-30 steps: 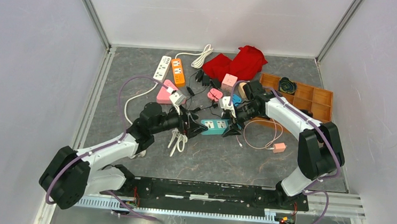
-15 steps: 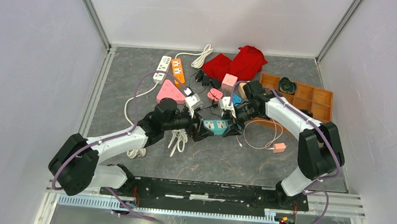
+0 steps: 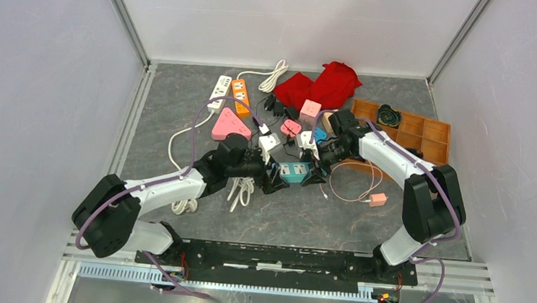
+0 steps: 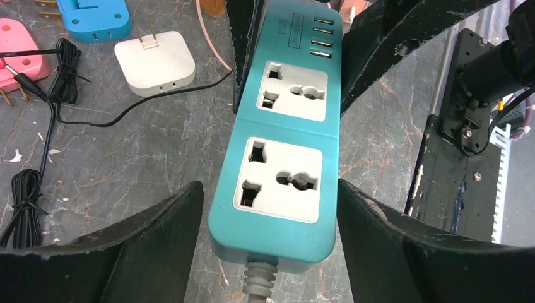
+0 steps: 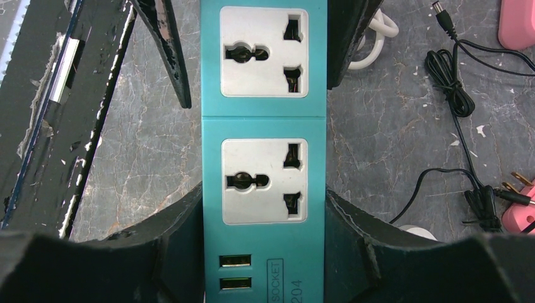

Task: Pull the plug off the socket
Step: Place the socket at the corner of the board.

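The teal power strip [image 3: 294,171] is held up above the grey table between my two grippers. Both of its sockets are empty in the left wrist view [image 4: 284,145] and the right wrist view [image 5: 264,164]. My right gripper [image 5: 264,196] is shut on the strip's USB end [image 3: 312,171]. My left gripper [image 4: 270,189] is open and straddles the strip's cable end [image 3: 276,179] with a gap on each side. A loose white plug [image 4: 154,63] lies on the table just beyond the strip [image 3: 306,138].
A blue adapter [image 4: 94,16], a pink adapter [image 4: 19,50] and thin black cables [image 4: 57,95] lie nearby. A pink triangular socket [image 3: 230,126], white and orange strips [image 3: 230,93], red cloth [image 3: 321,85] and a wooden tray [image 3: 412,130] sit further back.
My left arm has moved right, and its open fingers now stand on either side of the strip's cable end. My right arm and the strip have stayed put.
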`<state>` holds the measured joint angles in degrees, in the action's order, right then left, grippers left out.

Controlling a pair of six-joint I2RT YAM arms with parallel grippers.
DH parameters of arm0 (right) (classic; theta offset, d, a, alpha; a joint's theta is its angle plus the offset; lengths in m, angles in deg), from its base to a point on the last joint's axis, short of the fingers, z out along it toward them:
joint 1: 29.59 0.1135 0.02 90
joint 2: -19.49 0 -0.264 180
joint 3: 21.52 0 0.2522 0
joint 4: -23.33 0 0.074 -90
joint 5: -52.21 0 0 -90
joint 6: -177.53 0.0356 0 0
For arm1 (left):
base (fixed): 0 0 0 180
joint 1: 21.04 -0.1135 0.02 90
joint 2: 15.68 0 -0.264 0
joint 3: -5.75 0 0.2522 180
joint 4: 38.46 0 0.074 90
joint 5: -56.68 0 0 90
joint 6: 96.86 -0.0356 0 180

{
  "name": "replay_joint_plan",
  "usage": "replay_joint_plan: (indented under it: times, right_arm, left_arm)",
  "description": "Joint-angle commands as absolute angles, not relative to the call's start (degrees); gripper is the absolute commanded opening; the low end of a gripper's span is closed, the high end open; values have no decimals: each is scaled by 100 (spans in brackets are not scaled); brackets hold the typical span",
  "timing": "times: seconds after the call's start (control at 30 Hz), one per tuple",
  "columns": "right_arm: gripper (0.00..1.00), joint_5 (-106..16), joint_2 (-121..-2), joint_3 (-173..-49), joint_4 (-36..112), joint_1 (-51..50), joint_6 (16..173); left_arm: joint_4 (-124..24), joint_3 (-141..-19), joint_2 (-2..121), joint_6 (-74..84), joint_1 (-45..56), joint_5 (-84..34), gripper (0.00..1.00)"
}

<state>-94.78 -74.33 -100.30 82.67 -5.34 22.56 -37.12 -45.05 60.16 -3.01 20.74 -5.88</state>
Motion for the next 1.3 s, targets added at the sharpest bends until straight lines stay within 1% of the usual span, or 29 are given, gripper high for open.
replay_joint_plan:
  times: [0.0,0.2,0.33,0.4,0.47,0.5,0.53,0.57,0.6,0.63,0.73,0.83,0.9,0.93,1.07,1.1,1.17,1.27]
  right_arm:
    - [0,-9791,-7479,-10184,8382,-563,2014]
    - [0,-9789,-7475,-10182,8398,-566,2006]
    - [0,-9799,-7481,-10183,8397,-564,1995]
    - [0,-9799,-7482,-10190,8404,-568,1995]
    - [0,-9799,-7486,-10191,8404,-564,1990]
    - [0,-9807,-7486,-10197,8414,-569,1986]
    - [0,-9804,-7482,-10193,8418,-570,1989]
    - [0,-9808,-7482,-10194,8419,-564,1989]
    - [0,-9808,-7484,-10191,8423,-562,1988]
    - [0,-9815,-7489,-10191,8428,-563,1978]
    - [1,-9850,-7492,-10191,8434,-566,1985]
    - [18,-9889,-7489,-10182,8444,-574,1961]
    - [36,-9900,-7480,-10158,8441,-573,1936]
    - [42,-9913,-7468,-10148,8441,-570,1925]
    - [59,-9953,-7367,-10048,8411,-574,1811]
    - [65,-9957,-7345,-10009,8375,-570,1810]
    - [70,-9945,-7289,-9940,8308,-564,1808]
    - [76,-9933,-7202,-9854,8188,-569,1816]
  left_arm:
    - [-3619,-4704,6053,-651,2149,-714,80]
    - [-3499,-4677,5975,-833,2167,-729,74]
    - [-3460,-4657,5917,-876,2176,-717,72]
    - [-3449,-4659,5891,-887,2176,-695,69]
    - [-3409,-4650,5880,-939,2176,-537,60]
    - [-3378,-4643,5885,-961,2176,-441,53]
    - [-3361,-4651,5901,-990,2172,-351,43]
    - [-3359,-4662,5927,-1036,2176,-238,29]
    - [-3384,-4699,5962,-1062,2176,-138,13]
    - [-3422,-4729,5998,-1073,2176,-86,4]
    - [-3463,-4755,6052,-1043,2176,-63,2]
    - [-3464,-4705,6004,-1084,2176,-124,2]
    - [-3464,-4659,5955,-1111,2176,-152,2]
    - [-3464,-4646,5926,-1115,2176,-165,2]
    - [-3455,-4544,5833,-1126,2176,-219,2]
    - [-3455,-4514,5813,-1134,2176,-222,2]
    - [-3444,-4442,5747,-1144,2176,-235,2]
    - [-3403,-4328,5666,-1133,2176,-211,2]
